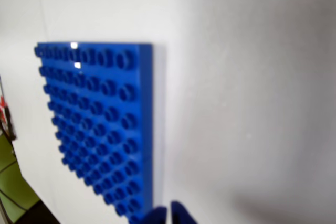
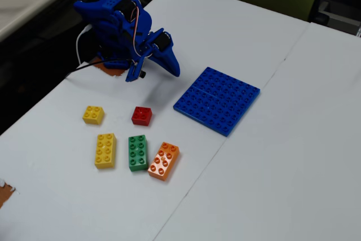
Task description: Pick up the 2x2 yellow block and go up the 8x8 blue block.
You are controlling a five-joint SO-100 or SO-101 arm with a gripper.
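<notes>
Sitting folded at the far left of the white table (image 2: 271,156) in the fixed view: blue arm (image 2: 121,23), gripper (image 2: 174,67) pointing down and right, hanging just above the tabletop with nothing between the fingers. Showing in the wrist view as 2 blue fingertips (image 1: 169,214) at the bottom edge, nearly touching, with only a thin gap between them; closed or almost closed, holding nothing.

Lying flat on the table near the front left in the fixed view: 2x2 yellow block (image 2: 93,114), 4 studs up, well apart from the gripper. Resting just right of it, apart from it: red 2x2 brick (image 2: 141,115). Lining up in a row nearer the camera: longer yellow brick (image 2: 105,150), green brick (image 2: 137,152), orange brick (image 2: 163,161), the orange one turned at an angle and almost touching the green.

Lying flat to the right of the gripper in the fixed view: 8x8 blue block (image 2: 217,100), bare of any bricks, rotated as a diamond. Filling the left half of the wrist view too: the same blue baseplate (image 1: 100,124), blurred, studs facing the camera, its lower corner close by the fingertips.
</notes>
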